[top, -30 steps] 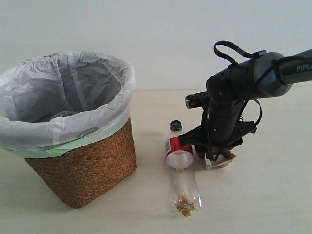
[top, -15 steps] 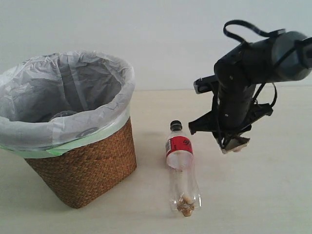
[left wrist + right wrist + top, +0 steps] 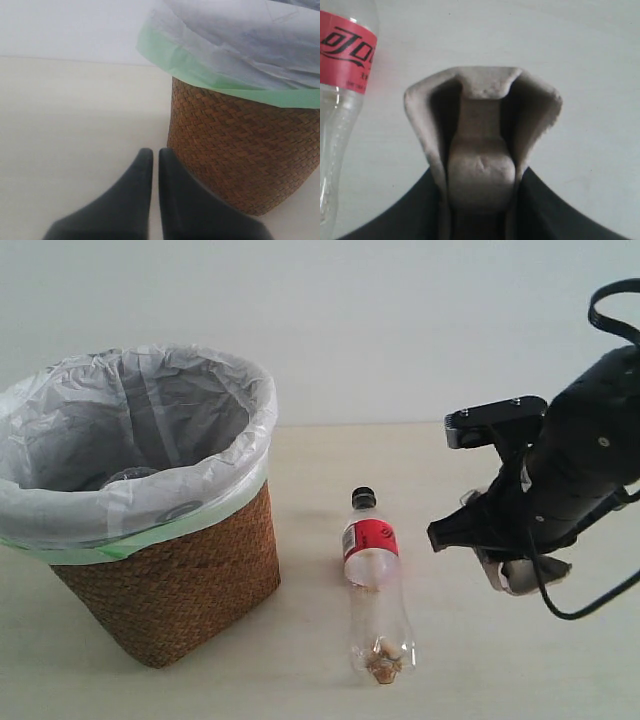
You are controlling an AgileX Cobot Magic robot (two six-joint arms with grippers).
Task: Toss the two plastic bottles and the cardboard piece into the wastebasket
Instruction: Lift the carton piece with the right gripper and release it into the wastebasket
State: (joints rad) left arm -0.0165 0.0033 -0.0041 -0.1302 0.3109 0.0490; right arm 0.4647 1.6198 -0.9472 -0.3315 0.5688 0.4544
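Observation:
My right gripper (image 3: 512,572) is shut on the tan cardboard piece (image 3: 538,574) and holds it above the table, right of the black-capped, red-labelled plastic bottle (image 3: 375,585). That bottle lies flat on the table with its cap pointing away. In the right wrist view the cardboard piece (image 3: 481,100) sits squeezed between the fingers of the right gripper (image 3: 480,175), with the bottle (image 3: 345,75) beside it. The wicker wastebasket (image 3: 175,585) with its white bag stands at the left. My left gripper (image 3: 155,152) is shut and empty beside the wastebasket (image 3: 240,150). The green-capped bottle is hidden.
A faint clear rounded shape (image 3: 130,478) shows inside the bag; I cannot tell what it is. The pale table (image 3: 300,680) runs from the basket to the right edge, and a white wall (image 3: 350,320) stands behind it.
My right arm has risen and swung to the right with the cardboard piece, away from the lying bottle. The bottle and the wastebasket have not moved.

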